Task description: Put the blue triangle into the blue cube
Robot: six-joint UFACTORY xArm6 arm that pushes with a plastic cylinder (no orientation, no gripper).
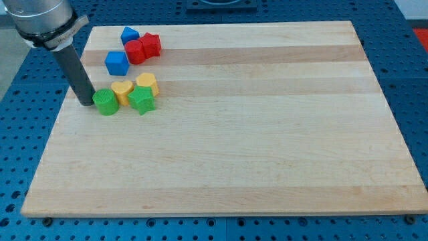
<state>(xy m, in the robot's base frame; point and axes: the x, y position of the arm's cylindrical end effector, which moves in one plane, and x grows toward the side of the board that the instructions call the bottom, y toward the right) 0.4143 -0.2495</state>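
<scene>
The pale wooden worktop [254,154] lies nearest the camera, its front edge running along the view's bottom, planks striped lengthwise in lighter and darker bands. Around it on every side shows a blue perforated base [414,120] dotted with holes.

All the blocks gather near the worktop's top-left corner. I take the blue cube [116,63] as my landmark. The blue triangle [129,34] sits above it and slightly to the view's right, near but apart from it. To the right of the cube is a red round block [136,51], touching a red block of notched shape [152,45] further right. Below the cube lie four more: a green cylinder [105,102], a yellow block [122,90] just right of that, a green star-like block [142,100], and a second yellow block [146,84] above the star.

I carry no pincer, so there is nothing to open or close; my arm ends in a dark rod. My tip [87,104] rests below and left of the cube, touching or just beside the green cylinder's left side.
</scene>
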